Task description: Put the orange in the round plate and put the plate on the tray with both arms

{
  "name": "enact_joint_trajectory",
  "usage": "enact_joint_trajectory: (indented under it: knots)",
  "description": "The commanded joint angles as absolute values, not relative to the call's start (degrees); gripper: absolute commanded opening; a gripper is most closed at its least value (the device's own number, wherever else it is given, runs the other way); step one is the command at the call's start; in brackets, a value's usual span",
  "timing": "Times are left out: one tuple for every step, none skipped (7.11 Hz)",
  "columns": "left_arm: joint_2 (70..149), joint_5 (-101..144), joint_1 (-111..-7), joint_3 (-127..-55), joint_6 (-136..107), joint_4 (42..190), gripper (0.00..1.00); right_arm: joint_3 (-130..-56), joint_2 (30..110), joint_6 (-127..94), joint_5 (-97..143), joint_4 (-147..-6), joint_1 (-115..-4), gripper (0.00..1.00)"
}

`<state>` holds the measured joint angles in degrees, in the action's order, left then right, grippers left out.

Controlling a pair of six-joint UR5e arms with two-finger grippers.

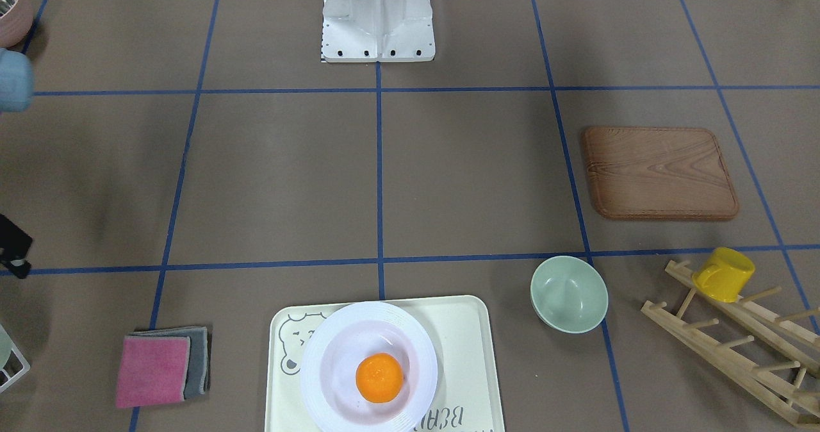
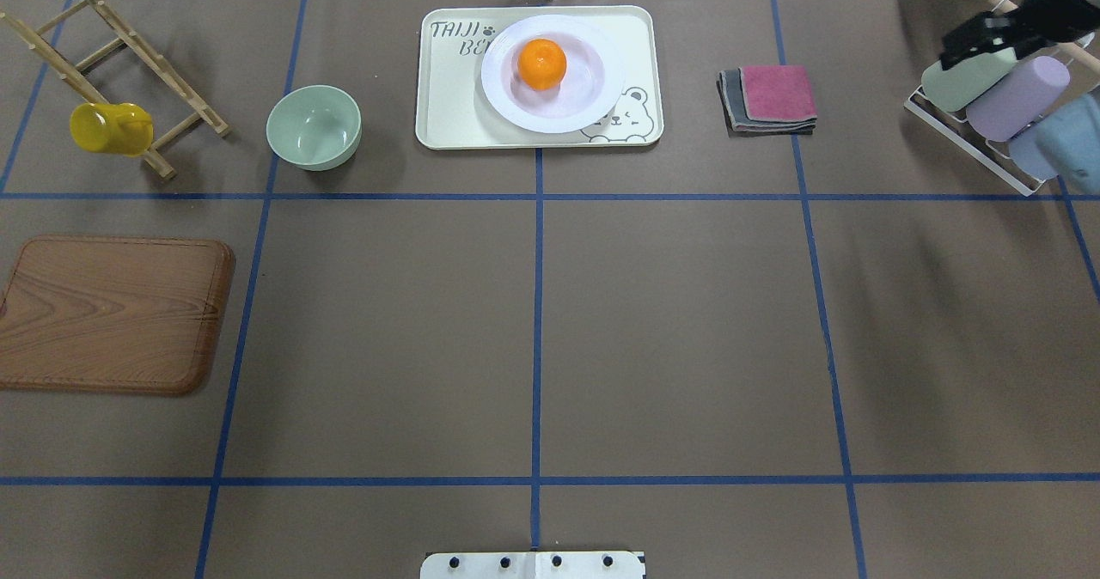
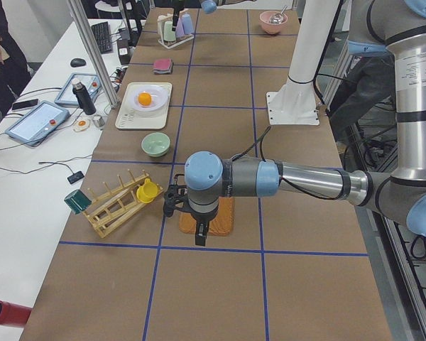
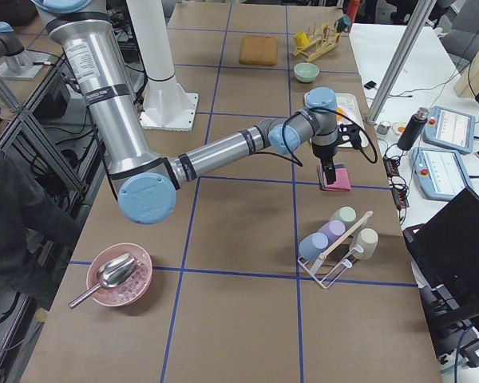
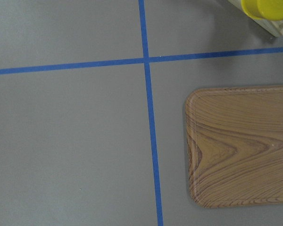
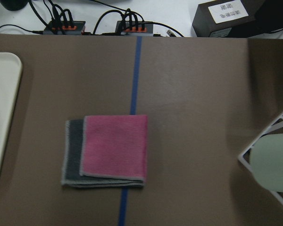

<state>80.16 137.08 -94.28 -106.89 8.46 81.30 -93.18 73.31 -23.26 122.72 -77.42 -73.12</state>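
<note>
Grippers first: your left gripper (image 3: 201,238) hangs above the desk (image 2: 533,347) by the wooden board (image 2: 112,313), and your right gripper (image 4: 329,175) hangs between the folded cloths (image 6: 113,150) and the cup rack. Neither is near the task's things. Both are spread wide open.

On the desk's far side from the robot, the tray (image 2: 447,115) lies flat. The round plate (image 2: 593,89) sits on it, inside the tray's edges and towards the bear drawing. The orange (image 2: 541,63) rests in the plate's sunken centre.

Judged from that, both parts of your task look done, and nothing seems left except perhaps bringing the arms home.

The overhead view gives you the whole tray and plate, while the front-facing view cuts off their near edge. The two side views best show where the arms are. The left wrist camera sees just the board and a bit of yellow mug (image 5: 269,9). The right wrist camera sees the cloths and only a sliver of the tray.
</note>
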Motion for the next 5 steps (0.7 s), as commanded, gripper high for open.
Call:
enact_joint_trajectory:
  knots:
    - [79.72,136.85,-94.31,-106.69,8.52,81.38,0.99,-93.51,81.71,-4.19,126.89,-79.52,-82.58,1.00]
    - [79.72,136.67,-94.31,-106.79,8.70,81.39,0.99,-94.82,84.61,0.74,129.70,-81.02,-85.58,1.00]
    - [79.72,136.58,-94.31,-106.70,8.70,81.39,0.99,-96.92,88.64,2.62,130.68,-81.56,-87.00,1.00]
    - [79.37,136.06,-94.31,-106.70,8.70,81.30,0.99,-98.77,91.99,2.81,131.56,-81.56,-87.97,1.00]
    - [78.15,134.58,-94.22,-107.13,8.79,81.39,0.99,-99.57,94.02,4.47,133.40,-82.08,-88.41,1.00]
